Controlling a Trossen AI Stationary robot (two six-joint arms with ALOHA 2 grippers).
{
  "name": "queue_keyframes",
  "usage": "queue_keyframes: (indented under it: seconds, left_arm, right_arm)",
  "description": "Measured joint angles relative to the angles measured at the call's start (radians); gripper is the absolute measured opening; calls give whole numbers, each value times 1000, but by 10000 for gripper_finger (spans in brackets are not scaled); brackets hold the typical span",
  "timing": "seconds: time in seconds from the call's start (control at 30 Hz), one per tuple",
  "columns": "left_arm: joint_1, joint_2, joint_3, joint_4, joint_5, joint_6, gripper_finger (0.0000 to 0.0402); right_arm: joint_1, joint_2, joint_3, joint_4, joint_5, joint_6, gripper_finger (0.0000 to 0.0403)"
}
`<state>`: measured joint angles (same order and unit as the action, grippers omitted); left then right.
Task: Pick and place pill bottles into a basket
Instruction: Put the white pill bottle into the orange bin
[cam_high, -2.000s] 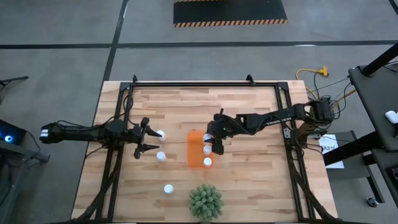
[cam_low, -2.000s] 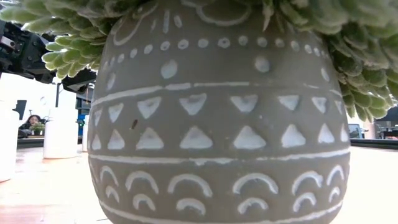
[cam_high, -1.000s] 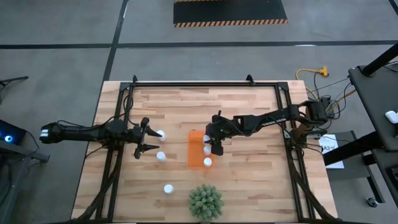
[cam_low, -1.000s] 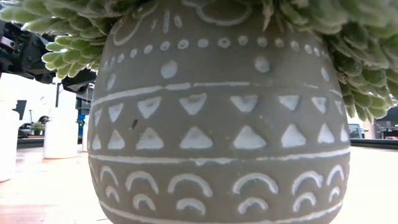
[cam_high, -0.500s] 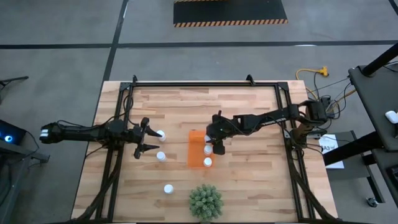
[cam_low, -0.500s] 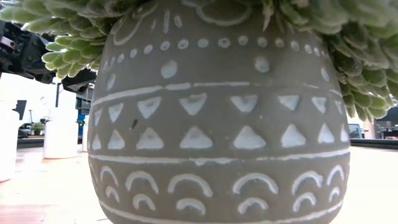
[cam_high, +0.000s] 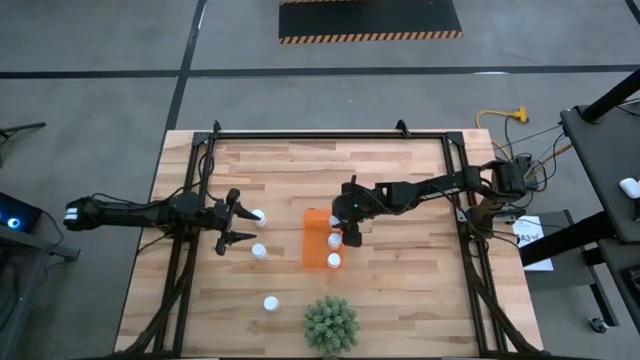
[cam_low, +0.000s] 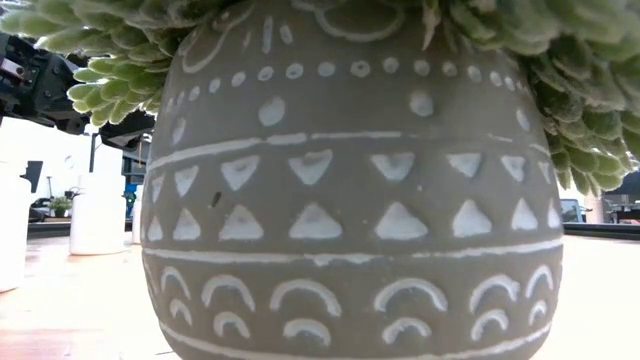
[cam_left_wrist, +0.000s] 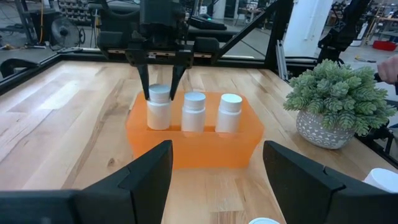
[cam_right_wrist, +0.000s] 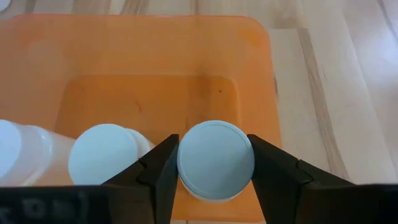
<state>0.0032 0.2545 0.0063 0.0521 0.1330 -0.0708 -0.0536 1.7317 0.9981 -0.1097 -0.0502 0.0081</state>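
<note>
The orange basket (cam_high: 314, 240) lies at the table's middle and holds three white pill bottles in a row (cam_left_wrist: 194, 112). My right gripper (cam_high: 345, 232) reaches down into the basket's far end, opening around the far bottle (cam_left_wrist: 159, 107). My left gripper (cam_high: 244, 223) hovers open and empty left of the basket, facing it. Three more bottles stand upright on the table: one by its far fingertip (cam_high: 259, 215), one nearer (cam_high: 259, 251), one near the plant (cam_high: 270, 303). My right gripper has the far bottle's white cap (cam_right_wrist: 216, 160) between its two fingers (cam_right_wrist: 163, 168), one on each side. The fingers come from above, pointing down. The bottle is upright inside the basket beside the other two; whether its base rests on the floor does not show.
A green spiky plant in a grey patterned pot (cam_high: 330, 324) stands at the near edge, just in front of the basket, and fills the low view (cam_low: 350, 200). Black frame rails (cam_high: 300, 135) run along the table's far, left and right sides.
</note>
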Motion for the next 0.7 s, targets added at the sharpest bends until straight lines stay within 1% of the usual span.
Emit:
queue_keyframes:
  seconds: [0.17, 0.43, 0.7]
  left_arm:
    - [0, -2, 0, 0, 0, 0, 233]
    - [0, -2, 0, 0, 0, 0, 233]
    - [0, -2, 0, 0, 0, 0, 233]
  right_arm:
    - [0, 0, 0, -6, -3, 7, 165]
    - [0, 0, 0, -8, -3, 10, 187]
    - [1, 0, 0, -8, -3, 11, 196]
